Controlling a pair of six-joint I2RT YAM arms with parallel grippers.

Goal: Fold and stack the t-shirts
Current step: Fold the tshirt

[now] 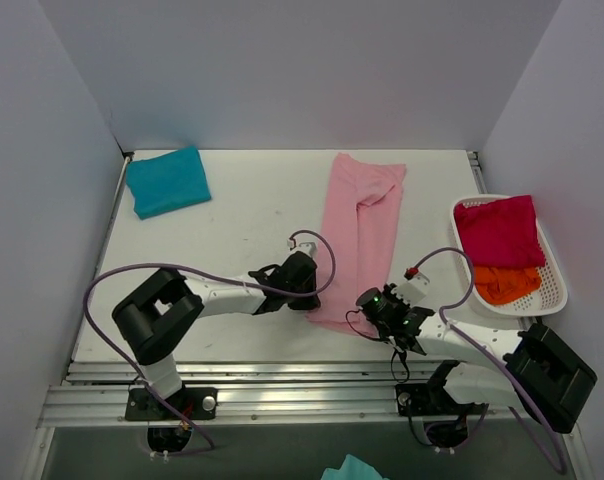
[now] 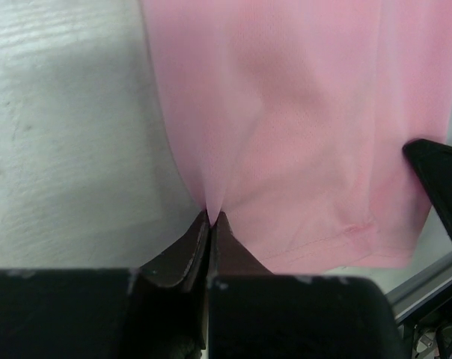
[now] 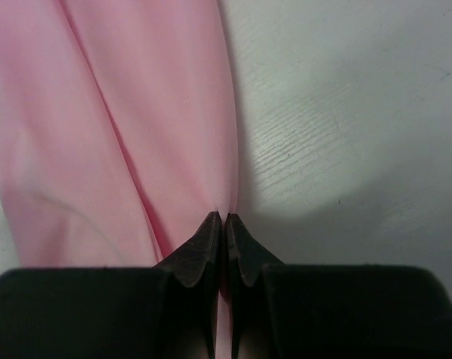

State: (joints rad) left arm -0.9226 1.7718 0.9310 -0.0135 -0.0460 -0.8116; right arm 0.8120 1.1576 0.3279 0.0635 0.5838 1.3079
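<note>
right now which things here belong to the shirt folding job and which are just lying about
Job: pink t-shirt, pinched at its near end by left gripper and right gripper; folded teal t-shirt; magenta t-shirt; orange t-shirt.
Lying about: white basket holding those last two; teal cloth off the near edge, unclear.

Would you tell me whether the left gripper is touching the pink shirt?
Touching. The left wrist view shows the left gripper shut on the pink shirt, cloth puckering at its jaws.

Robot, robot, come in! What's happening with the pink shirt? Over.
Left gripper shut on pink t-shirt, left edge. Right gripper shut on its right edge. Nothing in the way.
</note>
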